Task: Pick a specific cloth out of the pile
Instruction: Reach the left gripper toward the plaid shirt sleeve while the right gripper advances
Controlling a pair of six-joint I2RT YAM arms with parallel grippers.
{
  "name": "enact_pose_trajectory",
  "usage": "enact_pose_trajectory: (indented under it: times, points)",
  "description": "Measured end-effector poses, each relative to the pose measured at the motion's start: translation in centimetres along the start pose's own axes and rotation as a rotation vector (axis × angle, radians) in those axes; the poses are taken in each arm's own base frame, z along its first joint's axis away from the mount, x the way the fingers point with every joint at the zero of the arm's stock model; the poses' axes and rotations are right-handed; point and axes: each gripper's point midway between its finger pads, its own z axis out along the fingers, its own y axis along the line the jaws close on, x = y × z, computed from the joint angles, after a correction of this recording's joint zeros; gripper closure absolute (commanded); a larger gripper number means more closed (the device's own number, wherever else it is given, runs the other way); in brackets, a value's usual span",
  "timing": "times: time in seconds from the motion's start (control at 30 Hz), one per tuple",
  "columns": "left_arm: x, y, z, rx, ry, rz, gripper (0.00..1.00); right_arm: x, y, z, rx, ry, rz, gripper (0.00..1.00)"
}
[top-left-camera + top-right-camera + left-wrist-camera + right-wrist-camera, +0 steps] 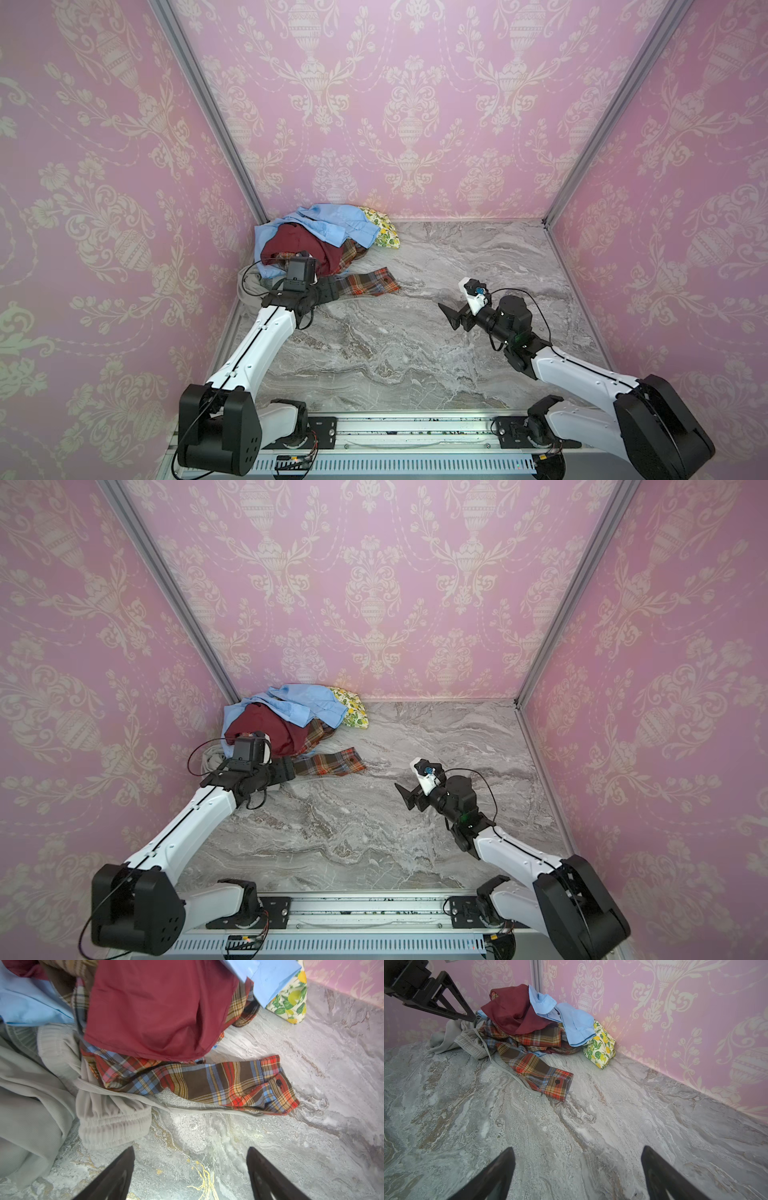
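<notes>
plaid shirt low in pile, far left corner; one sleeve lies out on marble table; maroon garment and light-blue shirt cover its body; drawstring of grey-beige garment runs along sleeve edge; floral cloth against wall; cuff button plain in wrist views, faint speck in top views; left gripper jaws apart, empty, near sleeve; right gripper jaws apart, empty, well apart from pile

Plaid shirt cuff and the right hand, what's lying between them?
Nothing: only bare marble tabletop separates the right hand from the plaid shirt cuff, shown in the right wrist view.
</notes>
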Motion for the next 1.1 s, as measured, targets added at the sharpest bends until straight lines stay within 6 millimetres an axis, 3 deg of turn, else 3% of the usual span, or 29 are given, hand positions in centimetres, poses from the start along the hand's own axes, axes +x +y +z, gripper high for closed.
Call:
enact_pose_trajectory:
  times: [0.37, 0.7, 1.1]
  points:
    - [3.4, -5.0, 4.1, -0.030, 0.109, 0.144, 0.14, 0.7, 0.4, 0.5, -0.023, 0.026, 0.006, 0.04]
    - [2.6, -6.5, 7.6, -0.113, 0.083, 0.062, 0.14, 1.2, 0.4, 0.9, -0.025, 0.042, 0.010, 0.04]
    - [1.9, -5.7, 12.2, -0.239, 0.037, -0.015, 0.12, 1.6, 0.6, 1.5, -0.044, 0.059, 0.015, 0.04]
